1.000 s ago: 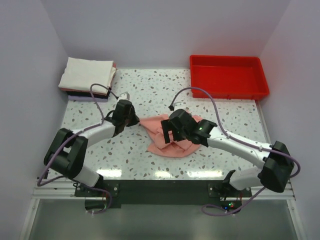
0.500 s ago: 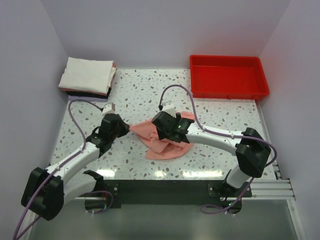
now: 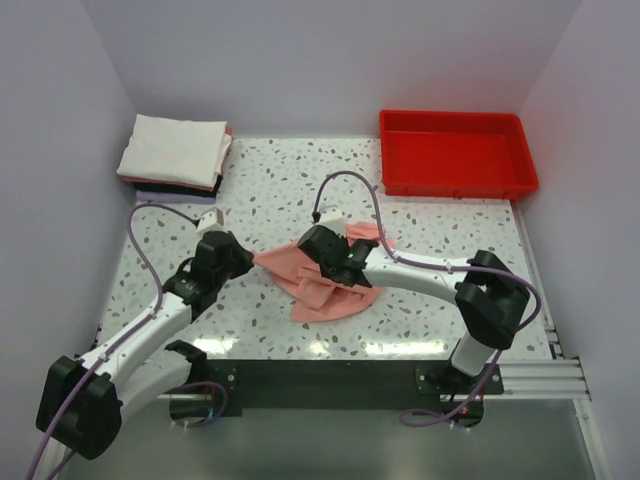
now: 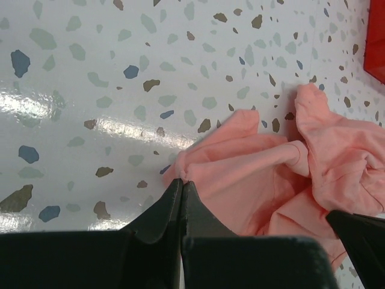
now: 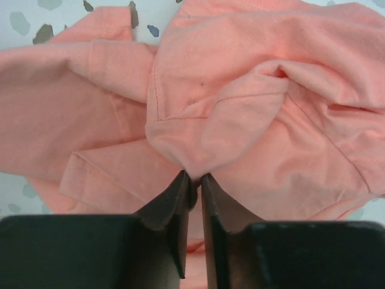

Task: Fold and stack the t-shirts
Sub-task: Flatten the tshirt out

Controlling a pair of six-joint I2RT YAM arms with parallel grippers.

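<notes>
Item: salmon-pink t-shirt (image 3: 325,285), crumpled and not yet folded, lying in a bunched heap at the middle of the speckled surface (image 3: 280,190), a little toward the near edge. Left pincer (image 4: 182,183): jaws pressed together on a corner of the cloth at the heap's left end, raised off the surface. Right pincer (image 5: 194,177): jaws narrow, with a raised fold from the heap's middle nipped between the tips. Stack of folded t-shirts (image 3: 172,152): far left corner, cream one on top with darker layers beneath, well apart from the heap. Red tray (image 3: 455,152): far right corner. Step in hand, by judgement: taking hold of the garment at two places to spread it flat; folding not begun. Next move likely calls for drawing the two holds apart with a slight lift so the bunched layers fall open. The thin cloth could slip from either grip, and the right hold may have gathered more than one layer.
</notes>
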